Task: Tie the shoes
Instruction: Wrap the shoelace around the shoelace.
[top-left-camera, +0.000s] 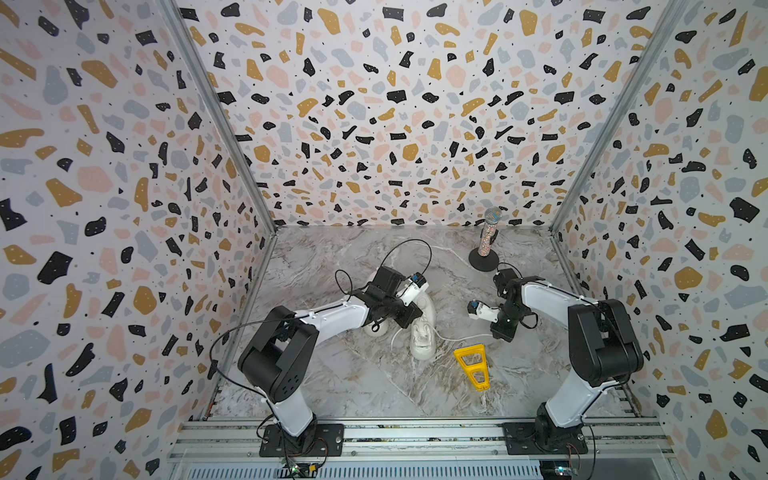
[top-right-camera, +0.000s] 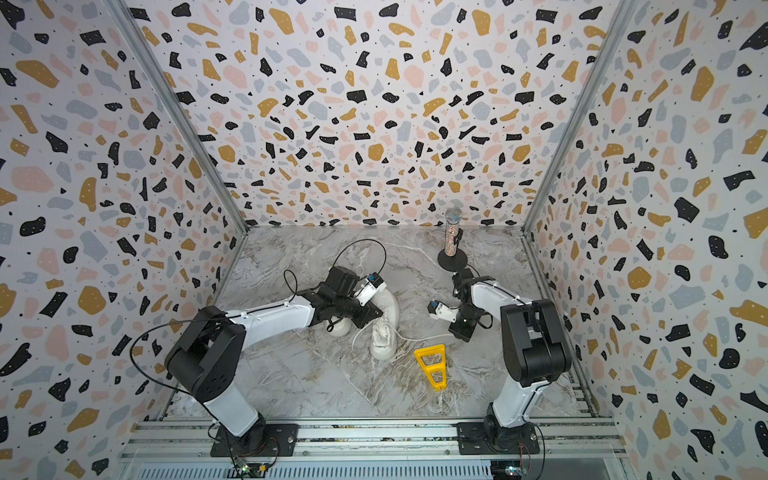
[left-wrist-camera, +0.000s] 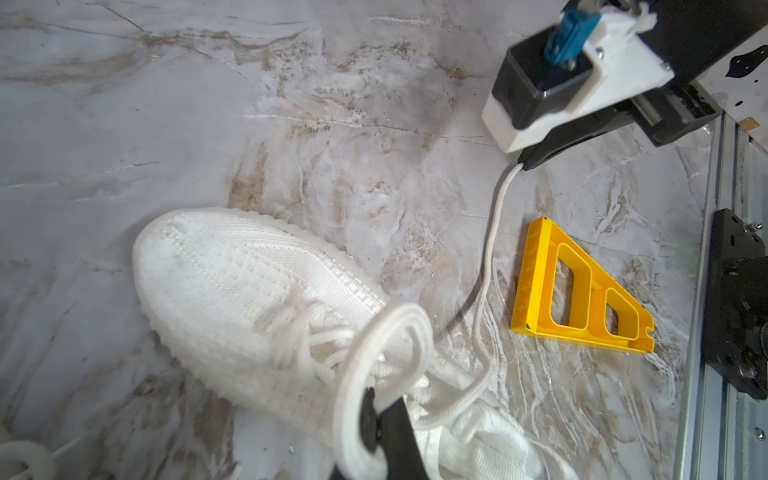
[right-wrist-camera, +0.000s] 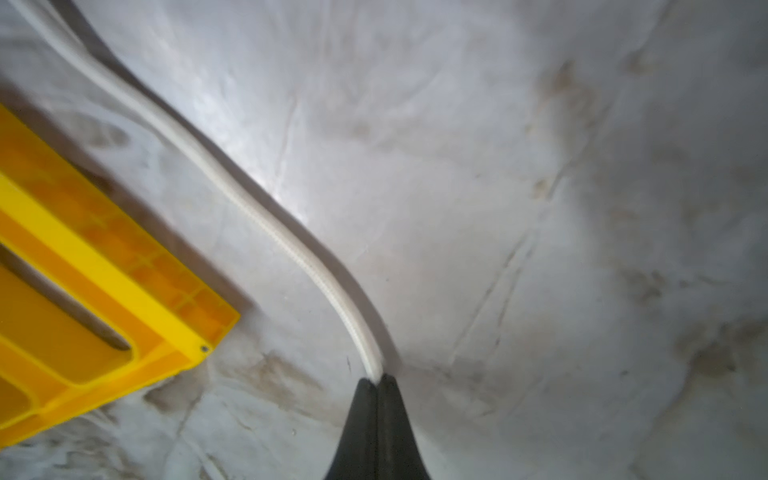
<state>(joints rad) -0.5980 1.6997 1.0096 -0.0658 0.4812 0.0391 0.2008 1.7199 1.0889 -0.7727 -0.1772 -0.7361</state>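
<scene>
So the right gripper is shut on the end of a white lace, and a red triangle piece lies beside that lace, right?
Wrong colour: the triangle piece beside the white lace is yellow, as the right wrist view shows. The right gripper is shut on that lace's end.

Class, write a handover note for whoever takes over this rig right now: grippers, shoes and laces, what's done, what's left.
Left gripper: shut on a lace loop over the near shoe.
Right gripper: shut on the other lace, which runs past the yellow triangle to that shoe.
Second shoe: beside it, mostly hidden under the left arm.
Done: one loop held, other lace pinched.
To do: no finished bow shows; tie this shoe, then check the second.
</scene>
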